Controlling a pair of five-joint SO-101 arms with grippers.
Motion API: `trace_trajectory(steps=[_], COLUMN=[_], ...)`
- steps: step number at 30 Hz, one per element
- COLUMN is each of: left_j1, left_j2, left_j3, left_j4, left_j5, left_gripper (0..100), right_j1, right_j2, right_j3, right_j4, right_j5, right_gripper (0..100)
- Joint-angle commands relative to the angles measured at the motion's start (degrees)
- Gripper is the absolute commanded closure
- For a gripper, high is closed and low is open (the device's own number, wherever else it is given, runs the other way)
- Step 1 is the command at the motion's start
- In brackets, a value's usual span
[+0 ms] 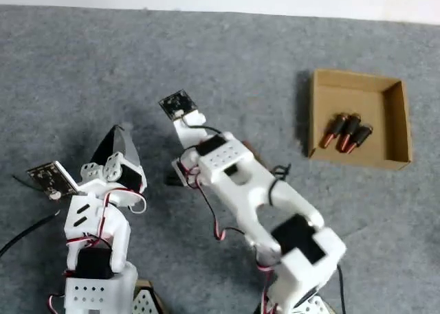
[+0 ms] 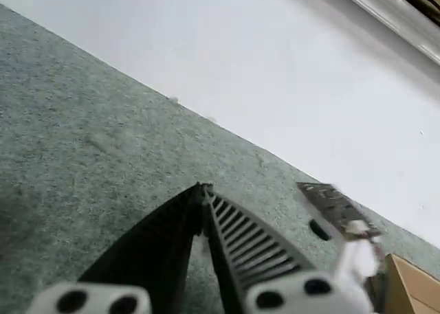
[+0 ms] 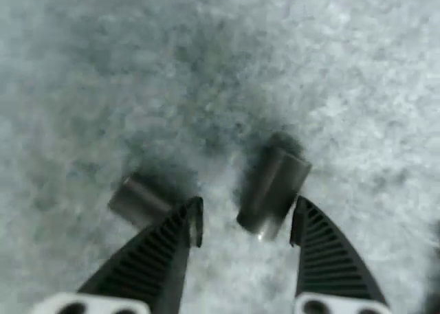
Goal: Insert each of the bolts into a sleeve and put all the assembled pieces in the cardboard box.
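Straddling one dark sleeve [image 3: 273, 185], right pincer [image 3: 247, 219] spread wide

Soft even light from above, w/ dark shadows beside cardboard box [image 1: 344, 97] & sleeves [image 3: 273, 187].

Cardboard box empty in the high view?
No, three pieces with dark ends lie side by side on the floor of the cardboard box.
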Motion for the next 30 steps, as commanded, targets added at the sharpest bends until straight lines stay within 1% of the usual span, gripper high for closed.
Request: trace_trajectory(steps=[1, 5, 12, 14, 17, 20, 23, 26, 30], left_j1=[-0.5, -0.5, -0.4, -0.4, -0.4, -0.4, -0.3, -0.3, -0.3], left_j2=[-0.9, -0.9, -0.9, -0.9, -0.9, -0.9, -0.9, -0.9, -0.9], left_j3=[0.9, 0.9, 0.9, 0.9, 0.9, 1.0, 1.0, 1.1, 1.1], left_j4=[-0.4, -0.4, -0.4, -0.4, -0.4, -0.4, -0.4, -0.4, -0.4], left_j5=[-0.3, -0.3, -0.3, -0.3, -0.3, -0.3, -0.4, -0.4, -0.4], left_gripper=[100, 100, 100, 100, 100, 100, 100, 100, 100], right_j1=[0.7, 2.8, 4.1, 4.1, 4.1, 4.1, 4.1, 4.0, 4.4], right_j2=[3.5, 7.0, 8.2, 8.2, 8.2, 8.1, 7.8, 3.0, -10.7], right_j3=[-5.9, -8.0, -7.9, -7.9, -7.9, -7.9, -8.2, -8.0, -5.4], right_j4=[0.1, 0.2, 0.2, 0.2, 0.2, 0.3, 4.2, 7.0, 6.9], right_j5=[-2.3, -4.2, -4.1, -4.1, -4.0, -3.9, -3.0, -1.1, -1.0], right_gripper=[81.5, 81.5, 82.2, 86.9, 99.1, 99.3, 99.5, 99.5, 99.5])
